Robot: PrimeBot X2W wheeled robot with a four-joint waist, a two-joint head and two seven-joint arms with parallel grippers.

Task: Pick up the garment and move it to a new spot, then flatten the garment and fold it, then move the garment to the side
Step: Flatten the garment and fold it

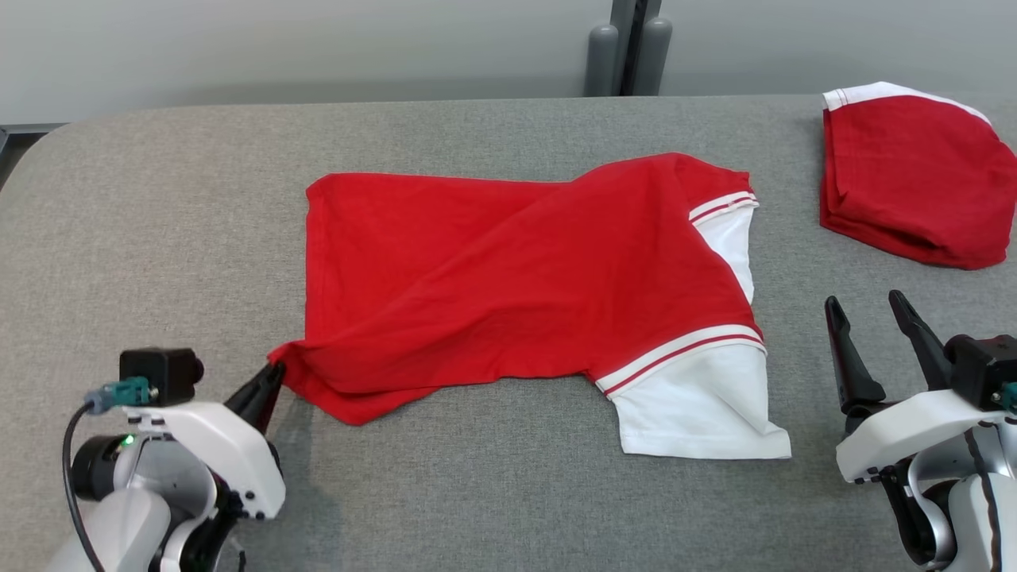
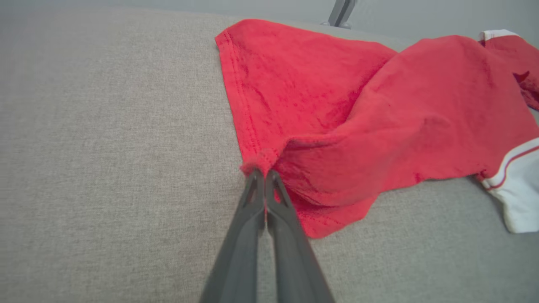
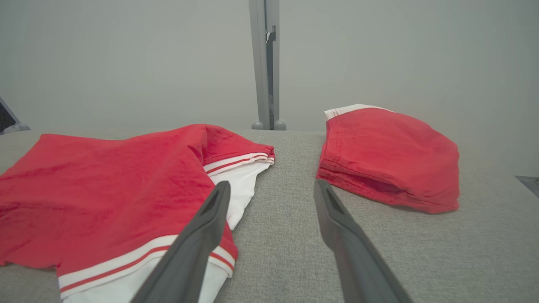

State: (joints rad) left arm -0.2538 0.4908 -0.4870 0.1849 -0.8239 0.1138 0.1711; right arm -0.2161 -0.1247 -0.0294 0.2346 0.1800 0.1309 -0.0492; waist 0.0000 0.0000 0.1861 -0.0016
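Note:
The garment (image 1: 508, 278) is a red shirt with white, red-striped sleeves, spread across the middle of the grey table (image 1: 159, 199), partly folded over itself. My left gripper (image 1: 274, 371) is shut on its near left hem corner. In the left wrist view that gripper (image 2: 264, 172) pinches the red hem of the garment (image 2: 358, 118), the corner slightly lifted. My right gripper (image 1: 862, 304) stands open to the right of the white sleeve, holding nothing. In the right wrist view its open fingers (image 3: 210, 219) frame bare table beside the garment (image 3: 105, 181).
A second red garment (image 1: 906, 183), folded into a bundle, lies at the table's far right corner, also in the right wrist view as a folded bundle (image 3: 391, 155). A grey post (image 1: 628, 48) stands behind the table's far edge. Bare cloth surface lies left of and in front of the shirt.

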